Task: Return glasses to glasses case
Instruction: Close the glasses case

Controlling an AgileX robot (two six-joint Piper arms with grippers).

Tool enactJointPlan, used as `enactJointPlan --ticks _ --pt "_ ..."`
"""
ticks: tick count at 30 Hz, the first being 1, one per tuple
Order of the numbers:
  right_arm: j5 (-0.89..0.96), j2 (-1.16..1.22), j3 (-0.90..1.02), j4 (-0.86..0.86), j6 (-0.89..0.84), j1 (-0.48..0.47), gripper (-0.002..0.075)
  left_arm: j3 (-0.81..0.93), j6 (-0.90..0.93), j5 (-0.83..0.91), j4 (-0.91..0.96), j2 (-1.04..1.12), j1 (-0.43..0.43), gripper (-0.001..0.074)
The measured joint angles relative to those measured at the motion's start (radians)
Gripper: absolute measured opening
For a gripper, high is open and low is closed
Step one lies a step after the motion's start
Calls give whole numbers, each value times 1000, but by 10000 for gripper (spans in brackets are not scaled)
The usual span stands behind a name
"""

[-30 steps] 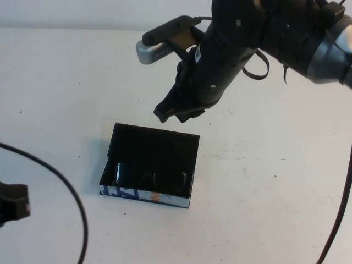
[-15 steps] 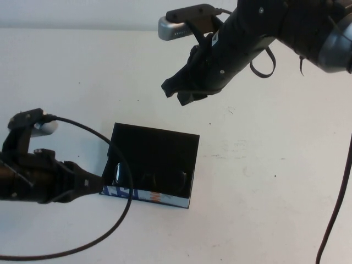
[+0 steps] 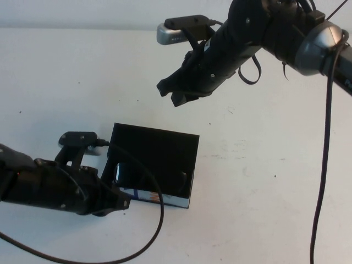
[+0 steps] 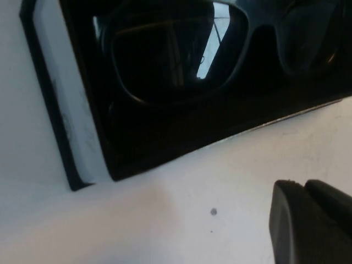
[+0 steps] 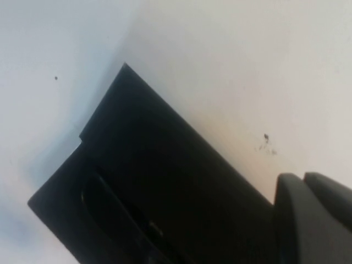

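Observation:
The glasses case (image 3: 165, 147) lies open in the middle of the table, its lid raised at the back and its white printed front side (image 3: 165, 199) facing me. The dark glasses (image 3: 149, 177) lie inside it. My left gripper (image 3: 121, 204) is shut and empty, low by the case's front left corner. In the left wrist view its fingertips (image 4: 294, 192) sit above bare table just outside the case (image 4: 69, 118), with a lens of the glasses (image 4: 170, 55) close by. My right gripper (image 3: 170, 93) is shut and empty, in the air behind the case. The right wrist view shows the black lid (image 5: 165, 176) beside that gripper (image 5: 305, 184).
The left arm's black cable (image 3: 157, 228) loops over the case's front and the table in front of it. The right arm's cable (image 3: 324, 165) hangs down at the right. Bare white table (image 3: 264, 181) lies right of the case.
My left arm has come in from the left edge and now lies at the case's front left corner. My right gripper has come down and drawn back from the case.

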Motion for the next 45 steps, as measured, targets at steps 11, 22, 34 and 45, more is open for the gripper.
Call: enactJointPlan --ticks 11,22,34,45 --pt "111 145 -236 17 -19 0 -8 0 184 -57 -152 117 -10 -4" --pt "132 289 -332 23 -3 -31 -8 -10 357 -64 -311 167 -10 -4" --pt "212 337 -350 120 -2 -33 -8 -10 368 -58 -326 171 -10 -4" --pt "212 333 -336 176 -2 -22 -8 -10 368 -58 -326 171 -10 -4"
